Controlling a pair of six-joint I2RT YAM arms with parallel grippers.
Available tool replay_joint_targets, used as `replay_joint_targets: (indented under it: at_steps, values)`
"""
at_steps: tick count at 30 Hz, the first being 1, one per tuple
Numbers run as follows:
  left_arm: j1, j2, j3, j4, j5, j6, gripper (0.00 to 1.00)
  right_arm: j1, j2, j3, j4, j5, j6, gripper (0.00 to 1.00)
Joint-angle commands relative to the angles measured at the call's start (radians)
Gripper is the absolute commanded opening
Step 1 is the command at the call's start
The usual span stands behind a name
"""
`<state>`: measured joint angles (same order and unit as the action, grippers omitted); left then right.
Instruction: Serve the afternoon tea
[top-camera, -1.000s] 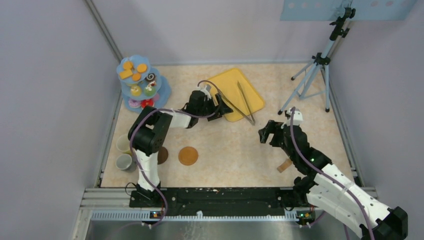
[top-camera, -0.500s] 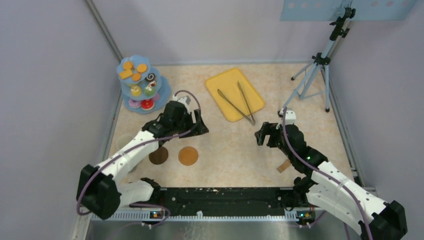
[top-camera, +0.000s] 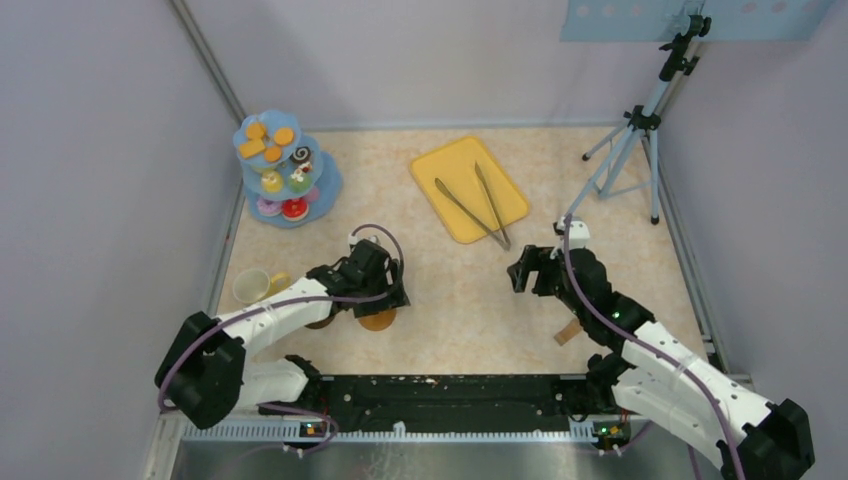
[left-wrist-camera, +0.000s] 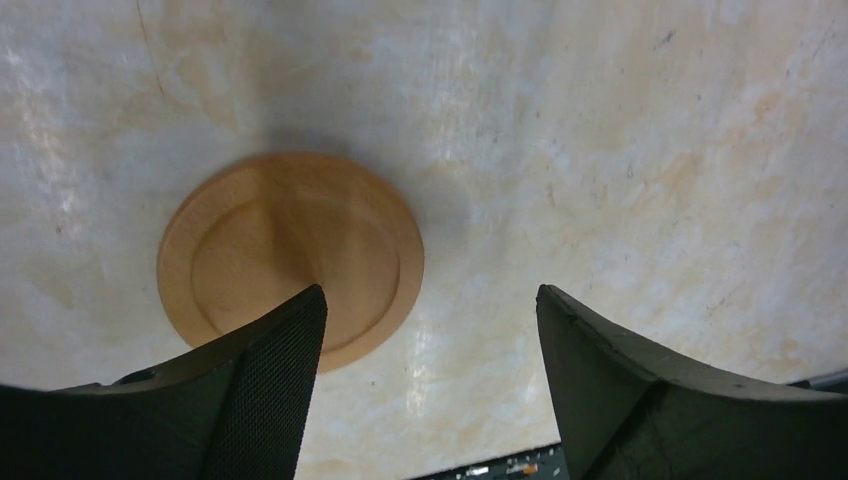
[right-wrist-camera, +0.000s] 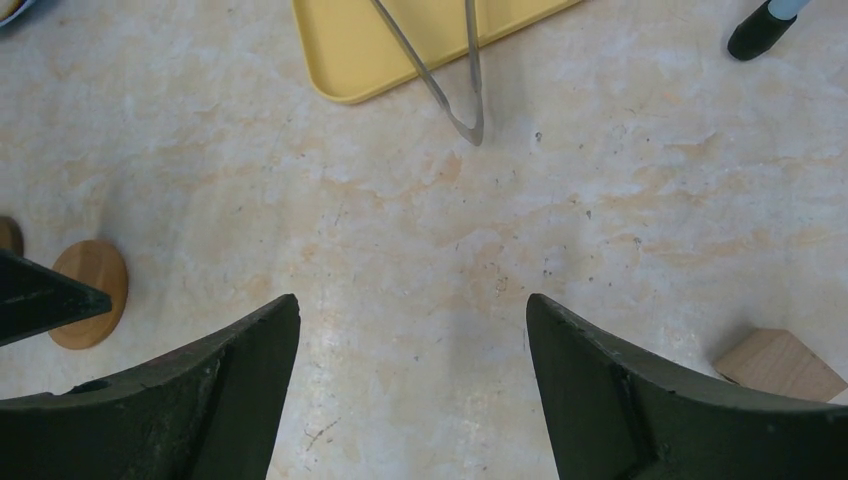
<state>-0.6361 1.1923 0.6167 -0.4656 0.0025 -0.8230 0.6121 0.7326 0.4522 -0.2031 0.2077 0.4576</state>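
Even, bright light; the coaster (left-wrist-camera: 290, 258) looks slightly blurred.

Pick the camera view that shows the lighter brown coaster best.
Left wrist. The lighter brown coaster lies large, rim and recess clear, one finger hiding its near edge. In the top view the left gripper covers part of it; the right wrist view shows it small at the left edge.

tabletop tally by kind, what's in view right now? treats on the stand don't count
coasters: 2 (light coaster, dark coaster)
mugs in view: 1 (yellow mug)
tongs: 1
tray: 1
wooden block: 1
tiered stand: 1
total: 7
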Motion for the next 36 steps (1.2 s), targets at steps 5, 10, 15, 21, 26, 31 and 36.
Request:
replay_joint_targets:
  at_steps: [5,10,15,21,26,31,36]
  values:
    - [-0.001,0.169,0.037,0.260,-0.115,0.013,0.82,-0.005,-0.043,0.028,0.000,0.009,0.017,0.81]
    - [-0.001,0.234,0.018,0.428,-0.162,0.036,0.84,-0.005,-0.051,0.034,-0.018,0.028,0.011,0.81]
    - [0.029,0.320,0.094,0.502,-0.243,0.109,0.86,-0.005,-0.047,0.041,-0.016,0.025,0.018,0.81]
    - [0.155,0.498,0.228,0.578,-0.207,0.185,0.88,-0.005,-0.031,0.061,-0.020,0.026,0.033,0.81]
    - [0.237,0.664,0.388,0.596,-0.164,0.225,0.90,-0.005,-0.028,0.085,-0.033,0.034,0.048,0.81]
    - [0.310,0.806,0.543,0.585,-0.118,0.248,0.90,-0.005,-0.018,0.088,-0.029,0.039,0.052,0.81]
    - [0.336,0.853,0.670,0.538,-0.108,0.318,0.92,-0.005,-0.003,0.105,-0.046,0.046,0.046,0.81]
